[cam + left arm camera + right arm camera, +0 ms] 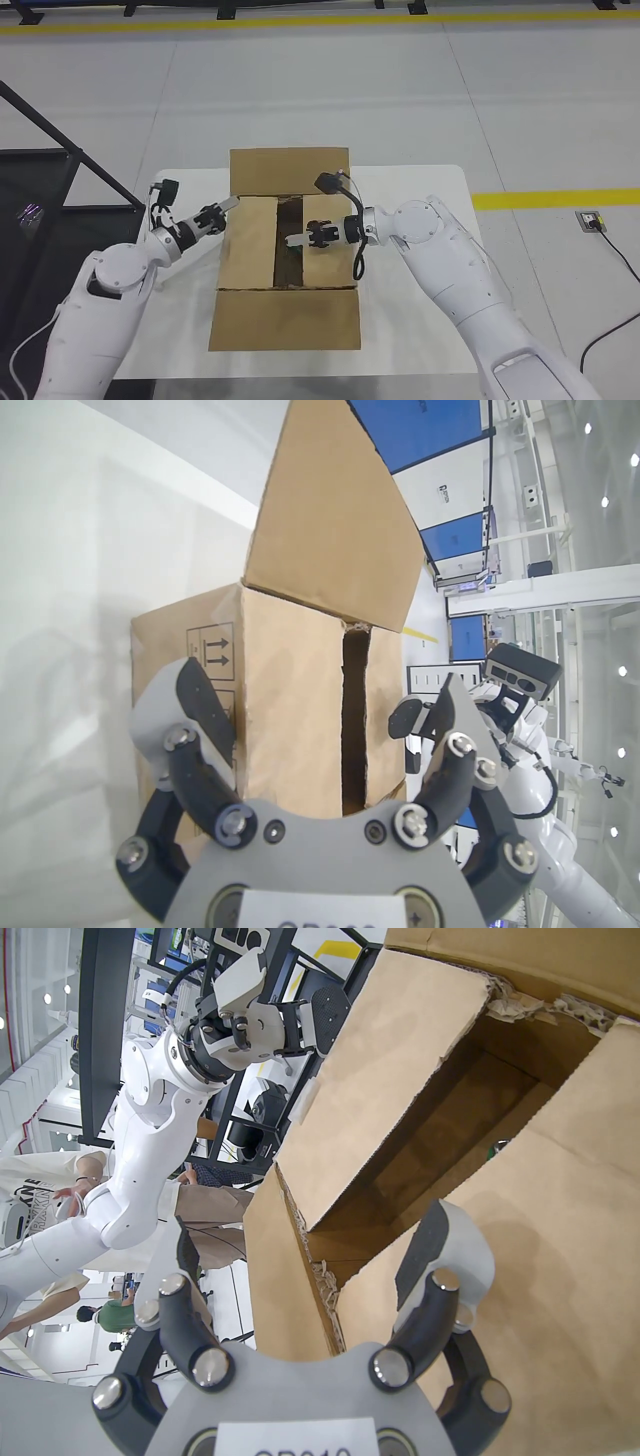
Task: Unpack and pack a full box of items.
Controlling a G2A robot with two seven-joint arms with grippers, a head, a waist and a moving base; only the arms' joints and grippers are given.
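A brown cardboard box [250, 245] stands on the white table [420, 310]. Its far flap [290, 165] and near flap [285, 320] lie folded out. The two side flaps are nearly level, with a dark gap [290, 240] between them. My left gripper [226, 207] is open at the box's left top edge [300, 700], with one finger [205, 700] against the side wall and the other above the flap. My right gripper [300, 240] is open over the right side flap [525, 1278] at the gap, and one finger [440, 1248] rests above that flap. Something small and shiny [500, 1145] shows inside.
A black frame [40, 190] stands off the table's left side. Bare table lies to the right of the box and along the front corners. The folded-out near flap reaches almost to the table's front edge.
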